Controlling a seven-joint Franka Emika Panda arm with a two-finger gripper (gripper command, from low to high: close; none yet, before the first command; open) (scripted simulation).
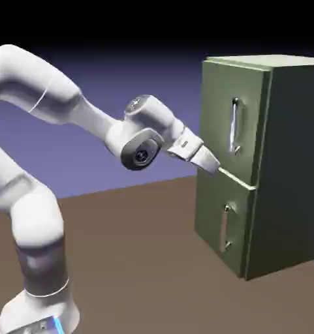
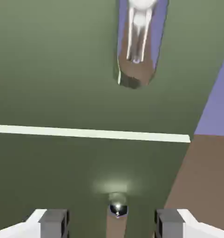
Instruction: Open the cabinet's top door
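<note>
You are looking at a rendered simulation scene, not a real room. The bench [image 1: 133,248] is a flat, uniform brown plane filling the lower half of the exterior view, and behind it hangs a plain blue-violet backdrop [image 1: 153,72] fading to black at the top. At right stands the cabinet [image 1: 277,163], a smooth olive-green box, and at left your white arm [image 1: 68,107] shows clean, textureless surfaces.
</note>
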